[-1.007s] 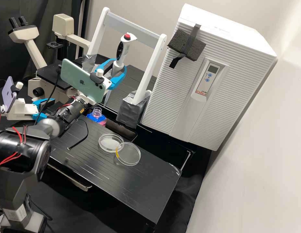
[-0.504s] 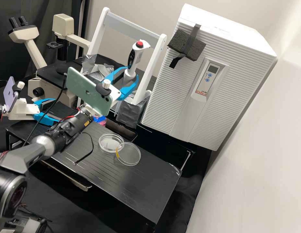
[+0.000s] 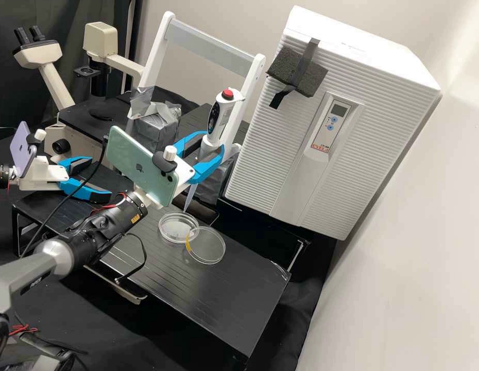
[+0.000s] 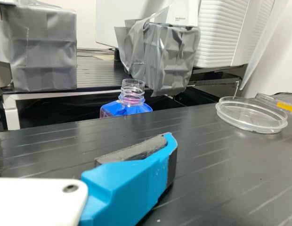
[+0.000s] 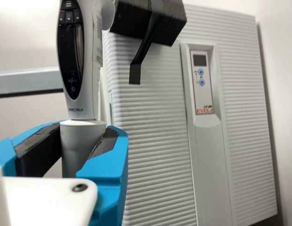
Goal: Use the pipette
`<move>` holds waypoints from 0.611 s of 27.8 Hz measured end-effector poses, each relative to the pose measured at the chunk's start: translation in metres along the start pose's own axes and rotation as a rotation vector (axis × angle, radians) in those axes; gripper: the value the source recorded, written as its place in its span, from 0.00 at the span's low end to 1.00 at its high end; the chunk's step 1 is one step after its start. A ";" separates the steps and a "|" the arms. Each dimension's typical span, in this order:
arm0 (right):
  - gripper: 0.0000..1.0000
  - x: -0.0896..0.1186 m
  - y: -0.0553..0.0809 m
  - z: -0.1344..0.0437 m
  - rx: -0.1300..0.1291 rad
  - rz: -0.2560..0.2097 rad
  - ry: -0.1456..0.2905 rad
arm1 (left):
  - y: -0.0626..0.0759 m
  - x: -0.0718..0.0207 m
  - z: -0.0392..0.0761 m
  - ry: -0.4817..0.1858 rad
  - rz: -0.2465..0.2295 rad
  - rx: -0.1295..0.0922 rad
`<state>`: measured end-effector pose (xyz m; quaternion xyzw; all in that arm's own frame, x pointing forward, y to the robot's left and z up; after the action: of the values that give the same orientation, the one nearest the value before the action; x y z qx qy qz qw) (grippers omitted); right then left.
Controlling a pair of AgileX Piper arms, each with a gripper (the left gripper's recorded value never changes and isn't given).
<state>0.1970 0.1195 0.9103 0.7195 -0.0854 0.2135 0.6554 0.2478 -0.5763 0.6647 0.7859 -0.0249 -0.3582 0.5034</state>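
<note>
Print first: small dark lettering low on the body of the pipette (image 5: 77, 61), under its dark window and buttons. More in red beneath the small display and two round blue buttons on the front panel of the white ribbed cabinet (image 5: 155, 150). Left unread here, and too fine to make out from the high view.

Hard to judge: the end of the pipette's clear tip (image 3: 189, 198), seen just over the far rim of the rear petri dish (image 3: 176, 226); impossible to tell whether touching. Cut off by the edge of the tabletop (image 3: 224, 293) in the left wrist view: the lower part of an open-necked bottle (image 4: 129, 101) with pink liquid, standing beyond and below that edge, in front of frame feet wrapped in grey tape (image 4: 167, 59). Against the rear dish, touching or overlapping at one rim, a second petri dish (image 3: 204, 246) with a yellow tab at the join.

Clamped by the right gripper (image 3: 212, 145) around the pale lower barrel, with dark pads against both sides: the pipette itself, near upright with a slight lean, red button on top. Held above the tabletop, beside the cabinet and in front of the white frame (image 3: 208, 44). Strapped at the cabinet's upper front corner, a black foam block (image 3: 297, 67).

As for the left gripper (image 3: 98, 179): spread wide, nothing between the blue fingers (image 4: 136, 174). Low over the tabletop at the end nearest the microscope (image 3: 44, 56), well apart from both dishes.
</note>
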 end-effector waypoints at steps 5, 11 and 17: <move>0.00 -0.002 0.004 -0.003 -0.030 0.009 0.010 | -0.001 -0.0012 -0.001 0.003 -0.003 -0.002; 0.00 -0.004 0.000 -0.006 -0.033 -0.019 0.021 | -0.003 -0.0048 -0.002 0.003 0.008 -0.007; 0.00 -0.005 -0.004 -0.008 -0.038 -0.045 0.028 | -0.007 -0.0126 -0.002 -0.003 0.015 -0.008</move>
<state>0.1923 0.1271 0.9053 0.7055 -0.0642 0.2071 0.6747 0.2373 -0.5664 0.6663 0.7830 -0.0302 -0.3557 0.5093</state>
